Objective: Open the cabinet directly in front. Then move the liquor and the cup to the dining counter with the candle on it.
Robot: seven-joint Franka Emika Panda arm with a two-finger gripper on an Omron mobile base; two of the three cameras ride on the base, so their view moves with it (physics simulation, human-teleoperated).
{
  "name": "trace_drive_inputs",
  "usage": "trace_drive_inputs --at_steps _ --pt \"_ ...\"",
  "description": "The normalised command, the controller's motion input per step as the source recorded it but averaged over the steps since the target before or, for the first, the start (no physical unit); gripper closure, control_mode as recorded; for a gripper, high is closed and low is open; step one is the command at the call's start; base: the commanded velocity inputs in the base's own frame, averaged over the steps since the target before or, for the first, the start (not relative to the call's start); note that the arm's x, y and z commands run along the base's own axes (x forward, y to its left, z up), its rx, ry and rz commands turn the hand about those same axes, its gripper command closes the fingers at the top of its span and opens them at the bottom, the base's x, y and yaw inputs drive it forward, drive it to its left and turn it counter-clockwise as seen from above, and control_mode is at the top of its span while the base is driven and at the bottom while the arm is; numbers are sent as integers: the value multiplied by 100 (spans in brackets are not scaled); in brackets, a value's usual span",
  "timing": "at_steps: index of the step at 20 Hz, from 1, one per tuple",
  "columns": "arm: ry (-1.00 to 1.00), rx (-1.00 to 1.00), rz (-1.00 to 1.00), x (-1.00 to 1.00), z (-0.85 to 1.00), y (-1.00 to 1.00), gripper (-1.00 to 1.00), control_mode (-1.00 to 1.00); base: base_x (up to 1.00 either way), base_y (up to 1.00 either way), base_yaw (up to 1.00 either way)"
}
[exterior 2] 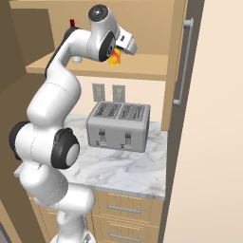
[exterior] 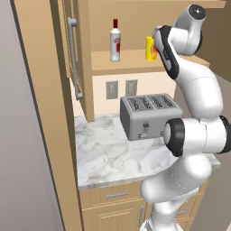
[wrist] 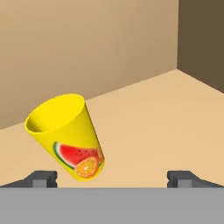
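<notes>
This is a home kitchen: a silver four-slot toaster (exterior: 150, 116) sits on a marble surface (exterior: 108, 158), with wood drawers (exterior 2: 124, 210) below it, wall outlets (exterior: 121, 89) behind it and an open wall cabinet (exterior: 79, 54) above it.

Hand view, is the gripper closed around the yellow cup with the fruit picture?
No, the gripper is open, beside the yellow cup.
</notes>
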Motion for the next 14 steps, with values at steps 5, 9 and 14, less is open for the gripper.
trace_drive_inputs --at_steps 5,9,14 --pt "1 0 0 3 3 -1 -100 -100 0 0 0" --pt "-1 0 0 2 18 -4 -100 -100 0 0 0" --pt "0 0 0 18 0 0 -100 -100 0 0 0"
